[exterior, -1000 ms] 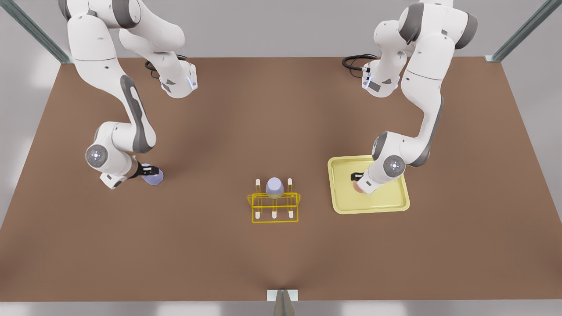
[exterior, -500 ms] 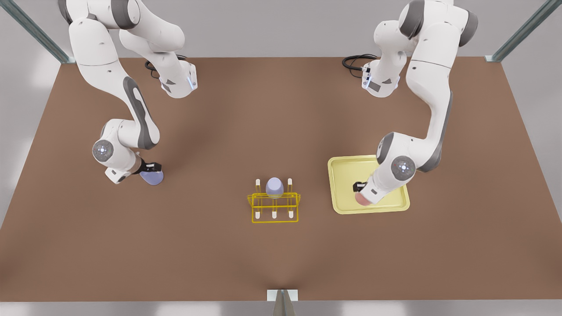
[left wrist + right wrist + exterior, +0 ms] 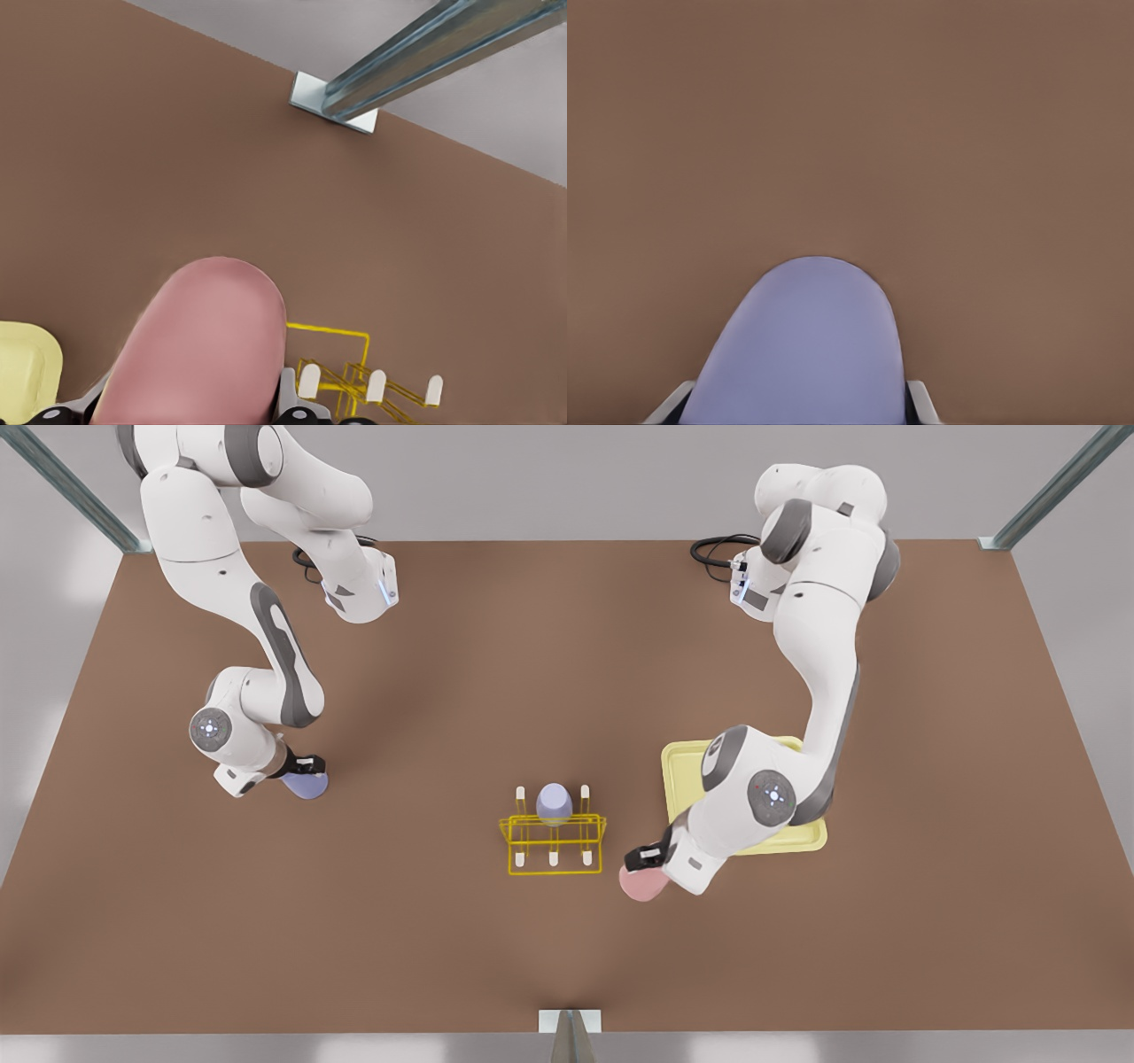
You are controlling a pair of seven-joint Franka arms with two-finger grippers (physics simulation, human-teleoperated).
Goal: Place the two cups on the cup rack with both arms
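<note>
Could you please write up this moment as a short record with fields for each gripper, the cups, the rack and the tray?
left gripper: at the front view's right, shut on the pink cup, held beside the cup rack
right gripper: at the front view's left, shut on the lavender cup, far from the rack
racked lavender cup: upside down on the rack's back middle peg
cup rack: yellow wire, mid-table, three front pegs free
tray: pale yellow, partly hidden behind the left arm
table: brown

No readable text, label, brand, number or sign appears on anything.
</note>
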